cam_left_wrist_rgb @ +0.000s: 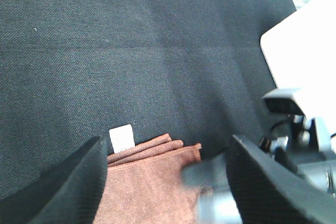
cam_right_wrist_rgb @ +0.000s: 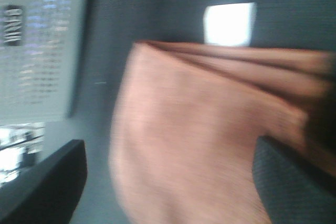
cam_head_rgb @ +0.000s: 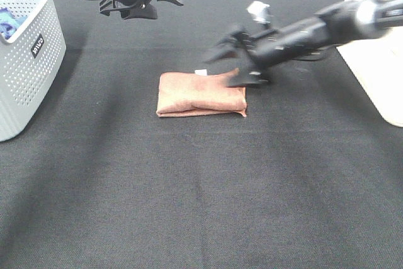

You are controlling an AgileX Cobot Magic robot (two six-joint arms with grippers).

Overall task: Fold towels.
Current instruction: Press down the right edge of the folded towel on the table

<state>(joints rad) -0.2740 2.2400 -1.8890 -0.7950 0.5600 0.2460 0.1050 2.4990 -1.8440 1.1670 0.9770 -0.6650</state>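
The reddish-brown towel (cam_head_rgb: 200, 94) lies folded into a thick rectangle on the black table, its white tag (cam_head_rgb: 201, 72) at the far edge. My right gripper (cam_head_rgb: 230, 66) is open at the towel's far right corner, blurred by motion, with one finger over that corner. In the right wrist view the towel (cam_right_wrist_rgb: 199, 129) fills the space between the open fingers (cam_right_wrist_rgb: 47, 187), with the tag (cam_right_wrist_rgb: 229, 23) beyond. My left gripper (cam_head_rgb: 154, 3) is open and empty, raised at the far left. The left wrist view shows the towel (cam_left_wrist_rgb: 152, 182) and tag (cam_left_wrist_rgb: 121, 138) below.
A white perforated basket (cam_head_rgb: 31, 61) stands at the left edge with a blue cloth (cam_head_rgb: 6, 23) inside; it also shows in the right wrist view (cam_right_wrist_rgb: 37, 40). A white box-like object (cam_head_rgb: 378, 74) stands at the right edge.
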